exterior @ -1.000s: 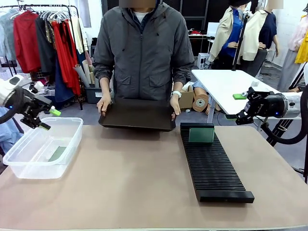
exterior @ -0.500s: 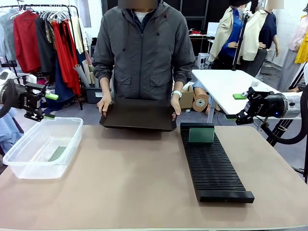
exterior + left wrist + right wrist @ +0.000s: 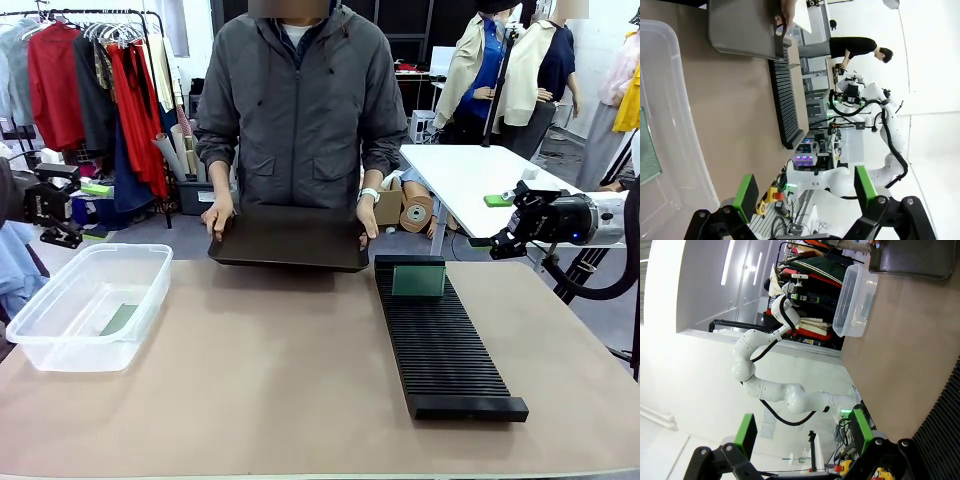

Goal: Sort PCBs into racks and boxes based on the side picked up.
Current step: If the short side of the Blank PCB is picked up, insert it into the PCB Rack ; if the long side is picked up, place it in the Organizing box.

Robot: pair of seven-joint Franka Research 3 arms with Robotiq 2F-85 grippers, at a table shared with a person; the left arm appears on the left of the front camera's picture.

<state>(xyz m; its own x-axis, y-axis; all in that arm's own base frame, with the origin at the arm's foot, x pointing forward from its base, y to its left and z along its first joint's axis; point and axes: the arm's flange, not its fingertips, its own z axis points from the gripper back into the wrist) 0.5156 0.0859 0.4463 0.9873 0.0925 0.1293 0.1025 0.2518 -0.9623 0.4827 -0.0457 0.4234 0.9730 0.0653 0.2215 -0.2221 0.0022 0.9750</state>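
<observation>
The clear box [image 3: 60,352] sits at the table's left with one green PCB [image 3: 120,320] flat on its bottom. The long black rack [image 3: 445,360] lies right of centre, and a PCB [image 3: 418,281] stands upright in its far end. My left gripper [image 3: 97,212] hovers open and empty beyond the box's far left corner. Off the table's right edge, my right gripper [image 3: 490,222] hangs open and empty. The left wrist view has its open gripper [image 3: 805,192], the box [image 3: 670,90], the PCB [image 3: 647,150] and the rack [image 3: 786,100]. The right wrist view has its open gripper [image 3: 803,432], the box [image 3: 855,302] and the rack [image 3: 940,415].
A person stands at the far side and holds a flat dark tray [image 3: 290,240] by both ends over the table's far edge. A white table [image 3: 470,175] stands behind on the right, a clothes rail [image 3: 100,80] on the left.
My left gripper has pulled back upward and slightly leftward, away from the box, and turned level. The right arm, the person and the tray have stayed put.
</observation>
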